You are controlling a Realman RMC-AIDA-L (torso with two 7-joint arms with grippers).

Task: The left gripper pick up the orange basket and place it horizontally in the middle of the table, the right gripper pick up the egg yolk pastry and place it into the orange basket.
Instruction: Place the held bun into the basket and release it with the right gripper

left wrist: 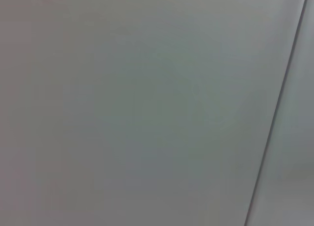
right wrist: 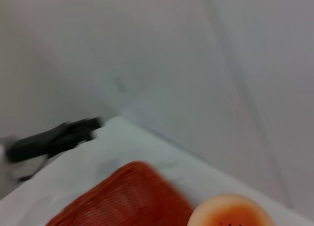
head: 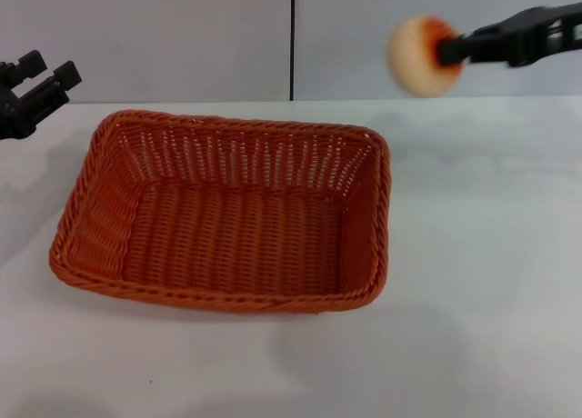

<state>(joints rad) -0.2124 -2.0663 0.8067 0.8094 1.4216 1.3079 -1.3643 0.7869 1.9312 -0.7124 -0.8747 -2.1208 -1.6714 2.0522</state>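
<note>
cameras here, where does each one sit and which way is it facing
Head view: from the robot's head, looking forward and down at the orange basket on the table; left pincer at the far left, right pincer holding the egg yolk pastry aloft.
Left wrist view: on the left arm, facing a blank wall; no body shows.
Right wrist view: on the right arm, looking over pastry and basket toward the left pincer.
Head and right wrist views share basket, pastry, left pincer.
</note>
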